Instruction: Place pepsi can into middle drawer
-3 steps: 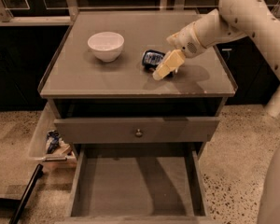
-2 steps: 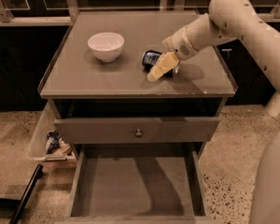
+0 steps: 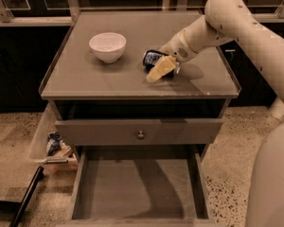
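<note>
- pepsi can lay on its side on the cabinet top, right of the bowl.
- gripper sat against the can's near side, hiding part of it; whether it clasped the can or hung loose could not be told.
- middle drawer stood pulled out under the knob drawer, its front edge cut off.
- bin left of the cabinet held clutter too murky to name.
</note>
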`<state>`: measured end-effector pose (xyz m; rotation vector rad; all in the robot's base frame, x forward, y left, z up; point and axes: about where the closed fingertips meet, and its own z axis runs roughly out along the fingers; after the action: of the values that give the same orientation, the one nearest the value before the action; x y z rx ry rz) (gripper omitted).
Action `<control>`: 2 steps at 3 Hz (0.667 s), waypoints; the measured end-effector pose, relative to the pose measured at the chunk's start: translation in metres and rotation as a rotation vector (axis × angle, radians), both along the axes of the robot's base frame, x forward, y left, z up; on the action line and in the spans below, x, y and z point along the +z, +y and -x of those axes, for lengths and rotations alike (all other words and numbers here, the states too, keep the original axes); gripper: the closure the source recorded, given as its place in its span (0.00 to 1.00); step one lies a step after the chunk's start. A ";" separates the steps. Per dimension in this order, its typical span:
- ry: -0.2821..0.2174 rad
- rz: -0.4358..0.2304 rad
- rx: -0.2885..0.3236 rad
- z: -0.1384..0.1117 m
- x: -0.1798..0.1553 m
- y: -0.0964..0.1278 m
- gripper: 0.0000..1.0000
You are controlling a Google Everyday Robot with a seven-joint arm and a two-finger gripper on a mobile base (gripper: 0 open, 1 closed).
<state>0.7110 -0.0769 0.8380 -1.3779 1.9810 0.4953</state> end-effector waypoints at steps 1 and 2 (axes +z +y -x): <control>0.000 0.000 0.000 0.000 0.000 0.000 0.42; 0.000 0.000 0.000 0.000 0.000 0.000 0.65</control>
<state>0.7110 -0.0768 0.8380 -1.3780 1.9811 0.4955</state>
